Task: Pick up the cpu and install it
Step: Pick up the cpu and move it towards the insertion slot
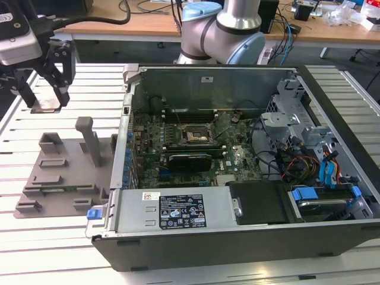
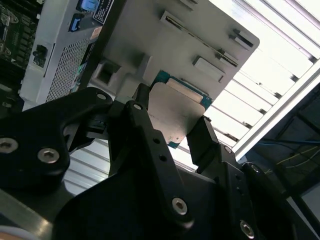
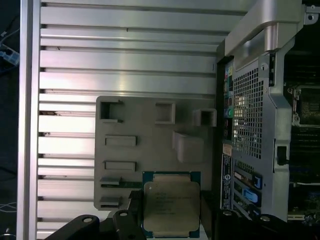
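While between jaws, cpu (image 3: 171, 205) teal-rimmed

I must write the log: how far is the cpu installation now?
Done: the grasp, it seems; the claw is shut on the cpu. In hand: the cpu, near the tray, outside the case. Left: installing; the socket looks empty.

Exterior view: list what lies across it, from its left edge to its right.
Tool → tall post on the grey tray → motherboard → metal drive cage → blue cables.
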